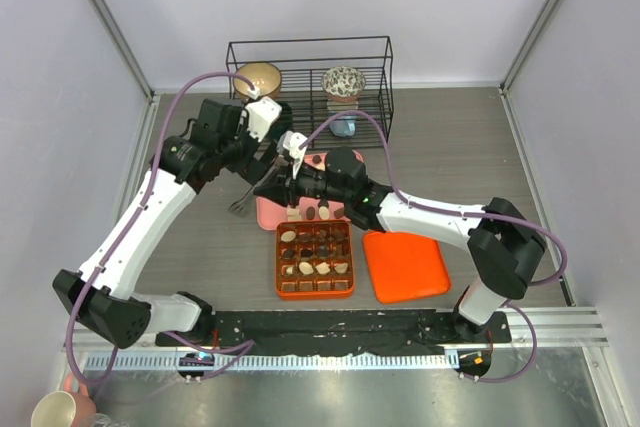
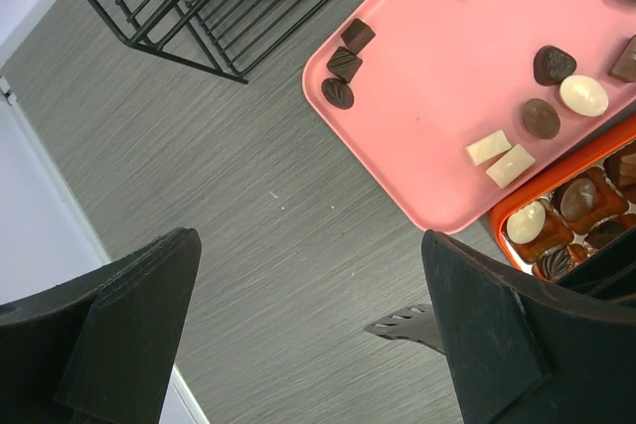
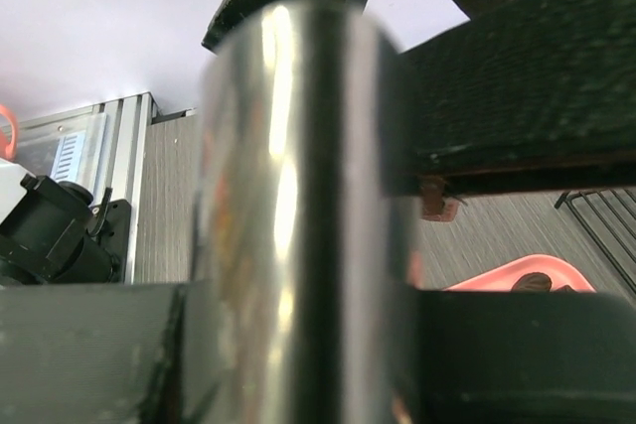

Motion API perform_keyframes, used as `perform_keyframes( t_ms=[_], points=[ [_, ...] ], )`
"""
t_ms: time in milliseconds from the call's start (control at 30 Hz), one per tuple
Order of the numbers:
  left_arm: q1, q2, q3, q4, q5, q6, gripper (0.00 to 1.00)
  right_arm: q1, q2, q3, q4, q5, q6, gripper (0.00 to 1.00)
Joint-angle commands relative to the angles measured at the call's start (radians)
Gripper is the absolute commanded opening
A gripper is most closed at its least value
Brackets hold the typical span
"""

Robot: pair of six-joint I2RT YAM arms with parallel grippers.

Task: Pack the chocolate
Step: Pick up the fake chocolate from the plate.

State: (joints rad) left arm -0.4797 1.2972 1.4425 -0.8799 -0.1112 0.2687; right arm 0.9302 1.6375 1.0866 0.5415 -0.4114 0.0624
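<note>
Chocolate [image 1: 307, 268], assorted bite-sized pieces.

Top view: we count several in the cells of the orange gridded box [image 1: 315, 296]. Others lie on the pink tray [image 1: 268, 212] just behind it.

Left wrist view: left gripper [image 2: 308, 240] spread wide over the table [image 2: 248, 196], beside the tray. Two cream bars [image 2: 511, 165] lie with long axes parallel to the box's edge.

Right wrist view: right gripper [image 3: 338, 235] pinches a shiny metal handle [image 3: 288, 126].

We judge a pick pending: approach across a bar's short axis, low and level.

Chocolate [image 1: 306, 268] in box [image 1: 315, 294], on tray [image 1: 268, 215] behind; lid [image 1: 405, 265] right.
</note>
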Motion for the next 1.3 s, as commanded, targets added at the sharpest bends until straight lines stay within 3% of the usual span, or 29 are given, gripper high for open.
perform_keyframes(
  t_ms=[0,233,667,1267],
  points=[
    [-0.031,-0.013,0.015,-0.019,0.050,-0.011,1.00,0.006,0.012,0.062,0.097,0.049,0.017,0.21],
    [-0.033,-0.041,-0.021,-0.014,0.047,-0.008,1.00,0.006,0.044,0.059,0.258,0.123,0.096,0.18],
    [-0.033,-0.056,-0.021,-0.019,0.074,-0.014,1.00,0.006,0.065,0.081,0.270,0.155,0.102,0.35],
    [-0.033,-0.075,-0.019,-0.039,0.087,-0.008,1.00,0.007,0.090,0.105,0.291,0.172,0.119,0.36]
  ],
)
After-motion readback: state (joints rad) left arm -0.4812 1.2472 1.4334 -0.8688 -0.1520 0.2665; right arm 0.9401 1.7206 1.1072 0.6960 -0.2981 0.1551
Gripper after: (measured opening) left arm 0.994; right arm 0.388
